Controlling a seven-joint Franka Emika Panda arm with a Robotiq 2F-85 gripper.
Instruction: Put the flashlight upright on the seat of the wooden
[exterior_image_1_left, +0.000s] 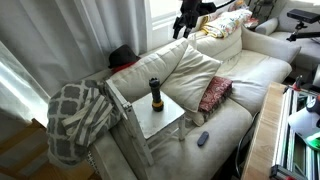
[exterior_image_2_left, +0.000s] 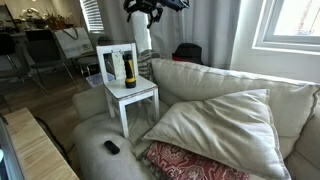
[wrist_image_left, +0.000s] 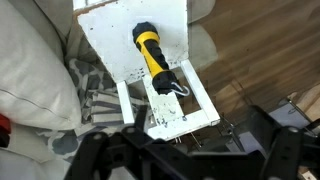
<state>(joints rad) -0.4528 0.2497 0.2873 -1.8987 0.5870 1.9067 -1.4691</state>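
Note:
The flashlight (exterior_image_1_left: 156, 94) stands upright on the pale seat (exterior_image_1_left: 150, 120) of the small wooden chair, which itself stands on the sofa. It is black with a yellow band and also shows in the second exterior view (exterior_image_2_left: 128, 70), on the seat (exterior_image_2_left: 142, 92). The wrist view looks down on the flashlight (wrist_image_left: 152, 55) and the seat (wrist_image_left: 108, 45). My gripper (exterior_image_1_left: 190, 20) is high above the sofa back, apart from the flashlight, open and empty. It shows at the top of an exterior view (exterior_image_2_left: 148, 10) and as dark blurred fingers low in the wrist view (wrist_image_left: 180, 150).
A grey patterned blanket (exterior_image_1_left: 75, 115) hangs beside the chair. A small dark oval gadget (exterior_image_1_left: 203, 138) lies on the sofa cushion in front. A red patterned cushion (exterior_image_1_left: 215, 93) and beige pillows (exterior_image_2_left: 215, 125) lie beside the chair. A wooden floor (wrist_image_left: 250, 50) lies behind the sofa.

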